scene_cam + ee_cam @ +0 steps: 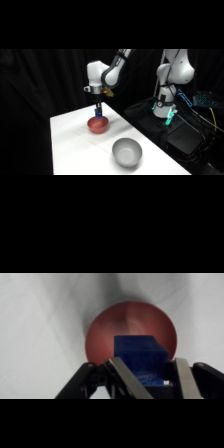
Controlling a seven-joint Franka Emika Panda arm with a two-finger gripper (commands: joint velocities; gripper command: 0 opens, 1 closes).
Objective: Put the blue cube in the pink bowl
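I've got the end effector (pixel 99 113) hanging right over the pink bowl (pixel 98 125), w/ the blue cube (pixel 138 356) pinched tight between its two fingers (pixel 125 376). In the wrist view the cube sits in front of the bowl's round inside, so it looks lined up over the middle. That's why I hold it there: if I let go now, I think it drops in and not on the table (pixel 75 145). In the side view the cube looks close above the bowl, but I can't tell if it touches yet. The grey bowl (pixel 127 152) sits nearer the front of the table, apart from the pink one, so it's not in my way. Next I'd just open up & let the cube fall.
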